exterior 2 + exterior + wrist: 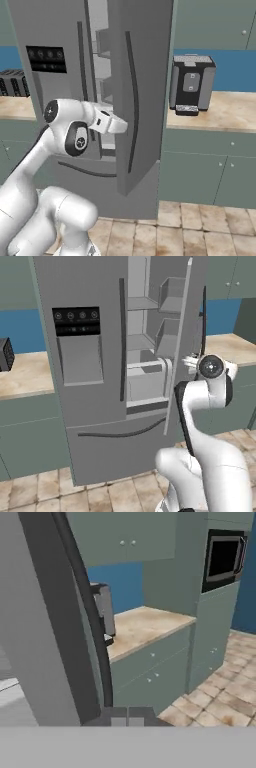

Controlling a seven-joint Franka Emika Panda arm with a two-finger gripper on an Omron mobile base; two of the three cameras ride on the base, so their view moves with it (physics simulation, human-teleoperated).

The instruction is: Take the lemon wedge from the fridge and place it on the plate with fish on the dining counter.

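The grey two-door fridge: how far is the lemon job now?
Done: the right door of the grey two-door fridge stands open, showing bare grey shelves. In hand: the white two-finger gripper is shut beside the door's dark bar handle. Left: finding the wedge, grasping it, carrying it to the plate.

No legible text, brand or number anywhere; only small round pale symbols, too blurred to read, in a row on the black dispenser panel of the fridge, upper left.

Arm bent, reaching forward; gripper closed, fingertips together.
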